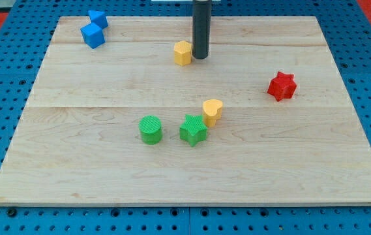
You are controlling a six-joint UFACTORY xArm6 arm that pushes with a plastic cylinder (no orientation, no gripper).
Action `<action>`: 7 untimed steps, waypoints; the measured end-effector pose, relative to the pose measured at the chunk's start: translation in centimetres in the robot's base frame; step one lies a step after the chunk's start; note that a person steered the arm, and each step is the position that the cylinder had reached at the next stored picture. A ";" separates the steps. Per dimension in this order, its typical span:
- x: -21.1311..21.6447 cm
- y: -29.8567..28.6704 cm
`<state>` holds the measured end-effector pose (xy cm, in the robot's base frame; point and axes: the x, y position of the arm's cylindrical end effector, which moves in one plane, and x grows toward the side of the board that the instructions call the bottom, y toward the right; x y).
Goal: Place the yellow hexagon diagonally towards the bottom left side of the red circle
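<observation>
Yellow hexagon [182, 53] sits far on the board [74, 163], a little left of centre, with my tip [200, 57] just beside its right face, touching or nearly so. There are no fingers to spread or close; the rod ends in a plain tip. The block looks small, light and rigid, likely to slide easily and twist if pushed off-centre, so contact should go squarely on a flat side. No red circle shows; only a red star [281, 86] at right. Nearer lie a yellow heart [212, 111], green star [193, 129] and green cylinder [150, 129], possible obstacles. Two blue blocks [94, 29] sit far left, clear.
</observation>
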<state>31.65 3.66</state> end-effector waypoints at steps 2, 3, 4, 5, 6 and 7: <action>0.6 -5.5; -0.4 -5.5; 6.4 2.7; 12.4 11.9; 19.4 9.6; 18.2 2.6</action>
